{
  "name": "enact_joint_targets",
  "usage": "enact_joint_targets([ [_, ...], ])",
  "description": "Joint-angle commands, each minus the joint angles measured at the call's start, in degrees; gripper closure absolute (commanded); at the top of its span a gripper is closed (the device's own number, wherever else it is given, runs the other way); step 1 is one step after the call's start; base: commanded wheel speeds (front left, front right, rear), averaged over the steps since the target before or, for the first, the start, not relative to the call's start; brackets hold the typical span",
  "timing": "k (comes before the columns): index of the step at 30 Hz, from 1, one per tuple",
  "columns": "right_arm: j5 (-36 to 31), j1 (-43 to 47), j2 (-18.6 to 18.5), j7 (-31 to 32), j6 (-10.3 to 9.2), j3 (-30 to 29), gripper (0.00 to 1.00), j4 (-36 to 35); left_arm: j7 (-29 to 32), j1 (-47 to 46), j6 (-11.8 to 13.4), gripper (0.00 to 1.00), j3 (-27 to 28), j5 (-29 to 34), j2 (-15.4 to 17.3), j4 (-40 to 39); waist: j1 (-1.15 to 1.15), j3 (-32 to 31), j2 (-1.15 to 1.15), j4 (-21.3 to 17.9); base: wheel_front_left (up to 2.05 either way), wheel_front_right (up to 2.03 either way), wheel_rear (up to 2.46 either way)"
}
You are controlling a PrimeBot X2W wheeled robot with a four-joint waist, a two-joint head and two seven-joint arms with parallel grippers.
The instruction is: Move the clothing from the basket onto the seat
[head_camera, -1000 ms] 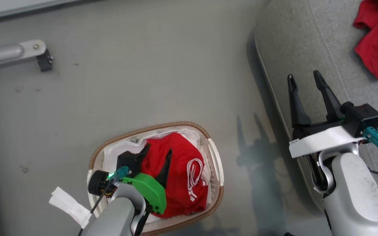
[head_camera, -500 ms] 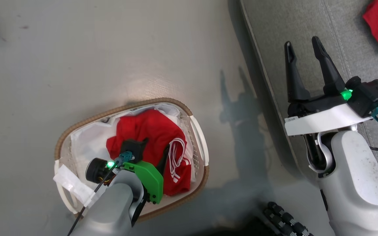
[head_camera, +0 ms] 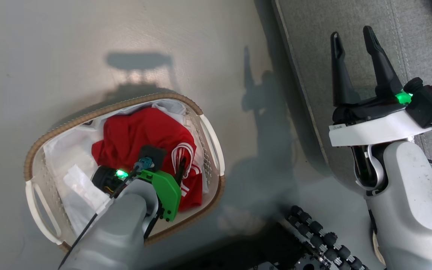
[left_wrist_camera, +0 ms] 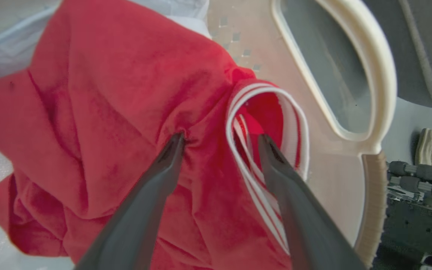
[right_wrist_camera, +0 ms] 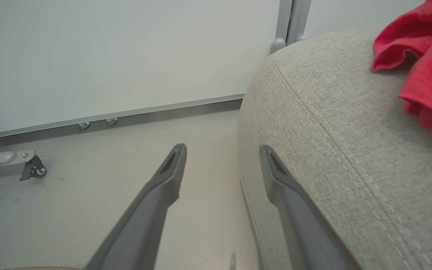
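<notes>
Diagonally, basket (head_camera: 99, 109) lower-left to upper-right, clothing (head_camera: 133, 135) inside

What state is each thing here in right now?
Bright red striped fabric garment: crumpled inside the basket.
Oval white perforated plastic basket: upright, loaded.
Grey woven sofa cushion: bears a second red garment.
Left gripper: open, fingertips pressed into the basket's garment.
Right gripper: open, empty.

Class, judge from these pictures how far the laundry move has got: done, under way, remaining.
Done: one red garment lies on the seat. Under way: the left claw, open, presses into the red clothing in the basket, not yet gripping. Remaining: close, lift and carry it over; the right claw hangs open, empty.
</notes>
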Motion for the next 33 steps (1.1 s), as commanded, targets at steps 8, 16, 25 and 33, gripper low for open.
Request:
enact_joint_targets([
  [8, 0.5, -0.7, -0.1, -0.1, -0.08, 0.0, 0.0, -0.7, 0.9, -4.1, 2.2, 1.0, -2.8, 0.6, 0.4, 3.6, -0.01, 2.1, 0.0, -1.3, 0.0, 0.0, 0.0],
  [16, -0.3, -0.9, -0.1, -0.1, -0.08, 0.4, 0.0, 0.7, 0.1, -2.1, 2.0, 1.0, -3.1, -1.0, 0.4, 4.8, -0.01, -1.9, 0.0, -1.0, 0.0, 0.0, 0.0],
  [25, -1.2, 1.4, -0.1, -0.1, -0.08, 0.8, 0.0, 3.3, -0.9, 0.9, 3.0, 1.0, -1.5, -1.0, 0.4, 0.9, -0.01, -11.5, 0.0, 1.7, 0.0, 0.0, 0.0],
  [33, -1.6, 4.2, -0.1, -0.1, -0.08, 1.3, 0.0, 5.6, -0.9, 6.1, 3.7, 1.0, 2.9, 1.7, 1.4, -6.6, -0.01, -20.2, 0.0, 4.4, 0.0, 0.0, 0.0],
])
